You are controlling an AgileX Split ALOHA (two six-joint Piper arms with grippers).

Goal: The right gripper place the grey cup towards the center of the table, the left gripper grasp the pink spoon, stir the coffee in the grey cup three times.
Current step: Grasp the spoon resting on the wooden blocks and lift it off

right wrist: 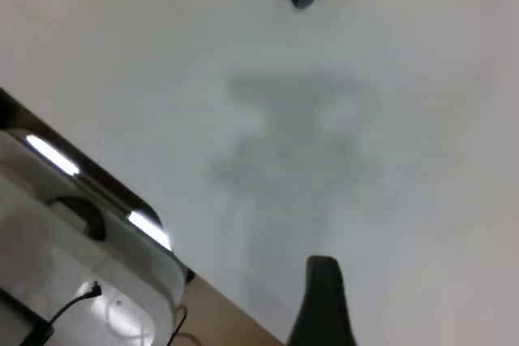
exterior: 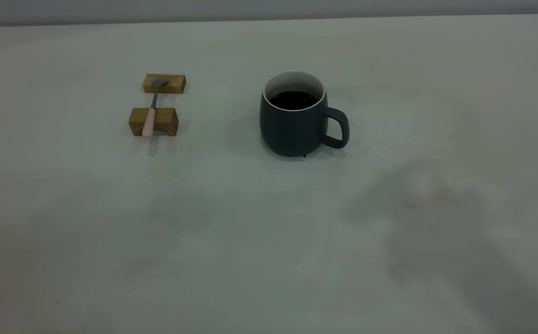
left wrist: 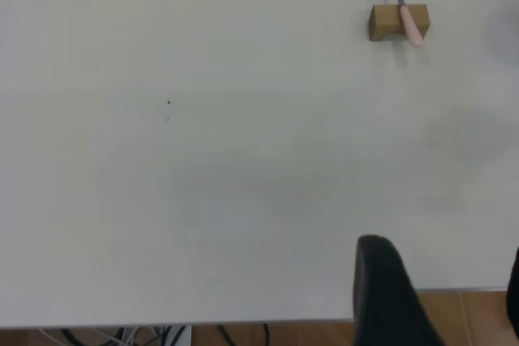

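Black fingers (left wrist: 381,281) of my left gripper (left wrist: 444,250) stand apart with nothing between them, hovering over the near edge of the table (exterior: 269,241). My right gripper (right wrist: 324,281) hangs over its own side of the table; it is spread wide.

Farther out lies the pink spoon (exterior: 150,111), bridged across two wooden blocks, well apart from my left gripper and out ahead of it. In the exterior view its long axis runs from 6 to 12 o'clock: the pink handle rests on the near block (exterior: 163,121) and overhangs it toward 6, while the metal bowl sits on the far block (exterior: 174,83). My left gripper is plainly the nearer one to it, and I judge a grasp across the metal neck, between the blocks, would suit best.

At 3 o'clock from the spoon, well apart, the grey cup (exterior: 292,127) stands upright, about mid-table, its handle pointing to 3 o'clock, toward my right side. The coffee (exterior: 293,99) lies flat and dark, below the rim. Nothing stands between either gripper and its target; the blocks are all I might knock.
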